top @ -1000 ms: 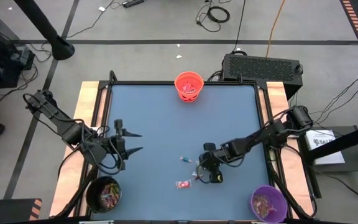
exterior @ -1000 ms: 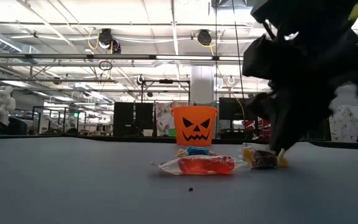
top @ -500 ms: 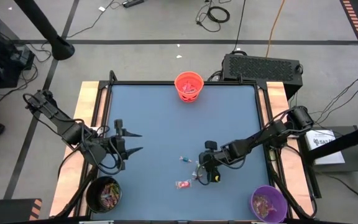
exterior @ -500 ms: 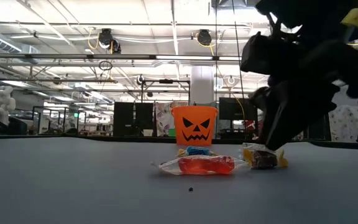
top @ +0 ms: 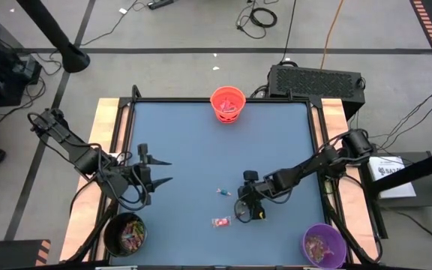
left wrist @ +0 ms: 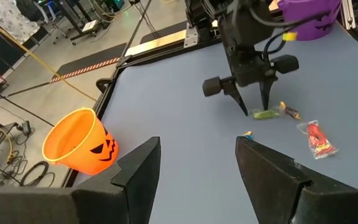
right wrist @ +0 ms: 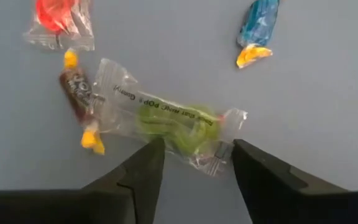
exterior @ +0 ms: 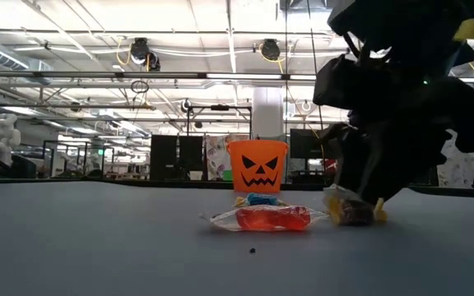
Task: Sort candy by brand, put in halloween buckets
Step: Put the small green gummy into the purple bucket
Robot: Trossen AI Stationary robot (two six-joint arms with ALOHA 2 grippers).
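A green candy in a clear wrapper lies flat on the blue table, with a brown, yellow-ended candy against one end. A red candy and a blue one lie a little apart. My right gripper slants down over the green candy, open, one finger on each side of its near end. My left gripper hangs open above the table's left part, holding nothing. The orange bucket stands at the far edge, the black at the near left corner and the purple at the near right. My right gripper's fingers stand on either side of the green candy's wrapper end, coming slanting from above and lying across the candy. I cannot tell whether they touch it. The candy lies flat on the table.
The black and purple buckets hold several candies, and the orange bucket has some inside too. A raised frame with wooden side strips borders the blue table. The stretch between the two arms holds the red and blue candies.
My right gripper has opened: in the low view its fingertips, together a second ago, now stand spread over the green and brown candies. The wrist has turned a little. The candies lie where they were.
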